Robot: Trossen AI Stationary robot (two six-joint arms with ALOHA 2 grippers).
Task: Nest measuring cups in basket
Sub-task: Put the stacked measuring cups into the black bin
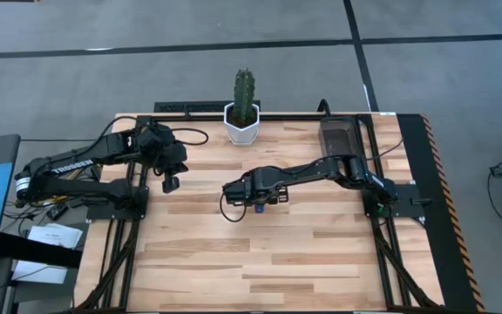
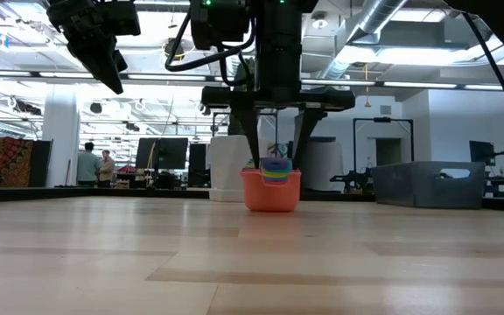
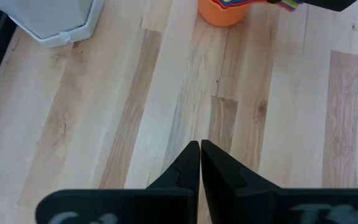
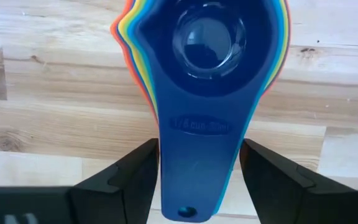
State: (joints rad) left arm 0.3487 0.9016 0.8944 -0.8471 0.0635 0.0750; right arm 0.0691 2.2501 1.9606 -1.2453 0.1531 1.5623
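Observation:
The measuring cups (image 4: 207,56) sit nested in one stack, dark blue on top and orange outermost (image 2: 272,194), with the stack's base on the table near its middle. My right gripper (image 4: 199,149) hangs over them pointing down, open, with one finger on either side of the stacked handles (image 4: 197,162). My left gripper (image 3: 199,146) is shut on nothing and raised above the table's left part (image 1: 171,183). The basket (image 1: 338,135), a dark grey bin, stands at the far right of the table, away from the cups. My right gripper's fingers (image 4: 129,174) stand close beside the two long edges of the stacked handles, coming from above. Whether they touch the handles, I cannot tell. The stack rests on the table.
A white pot (image 1: 242,122) with a cactus stands at the table's far edge, behind the cups. Bare wood (image 1: 260,262) spreads over the near half. People show in the room beyond the table (image 2: 94,162).

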